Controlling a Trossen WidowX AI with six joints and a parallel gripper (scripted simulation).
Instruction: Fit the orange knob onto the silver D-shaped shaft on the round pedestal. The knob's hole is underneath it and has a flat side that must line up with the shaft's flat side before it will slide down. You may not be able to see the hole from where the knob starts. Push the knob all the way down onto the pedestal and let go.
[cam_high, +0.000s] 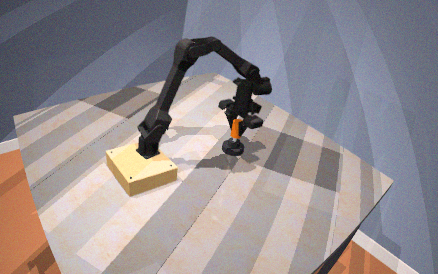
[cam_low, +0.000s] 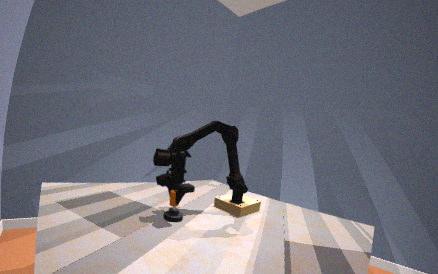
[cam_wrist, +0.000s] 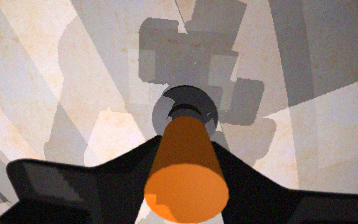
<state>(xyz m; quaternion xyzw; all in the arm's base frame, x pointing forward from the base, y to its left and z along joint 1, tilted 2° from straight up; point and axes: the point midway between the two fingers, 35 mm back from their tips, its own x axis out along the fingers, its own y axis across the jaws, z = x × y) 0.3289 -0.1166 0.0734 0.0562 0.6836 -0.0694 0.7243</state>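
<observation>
Evidently above the shaft, seating still to do

Now, the black parallel-jaw gripper (cam_high: 235, 131) (cam_low: 173, 196) (cam_wrist: 185, 143) is clamped on the tall orange tapered knob (cam_high: 235, 129) (cam_low: 173, 197) (cam_wrist: 186, 192), which stands between its fingers, long axis close to upright. Just below the fingertips, the silver D-shaped shaft (cam_high: 235, 140) (cam_low: 174, 207) shows in a short stretch under the knob. Whether the knob's lower end hovers over the shaft's tip or already touches it, I cannot tell. Lower still, directly beneath the gripper, the dark round pedestal (cam_high: 233, 148) (cam_low: 173, 217) (cam_wrist: 161, 115) sits on the striped desk (cam_high: 200, 240) (cam_low: 150, 250) (cam_wrist: 30, 75). Off to the gripper's side, well apart, is the arm's pale yellow base block (cam_high: 152, 184) (cam_low: 235, 206).

The next move turns on the knob lying in line over the shaft, flat to flat. The hole is out of sight, so the turn is unproven; a small twist with light downward pressure seems wise, since pressing hard while misaligned could tilt the knob or make it slip.
</observation>
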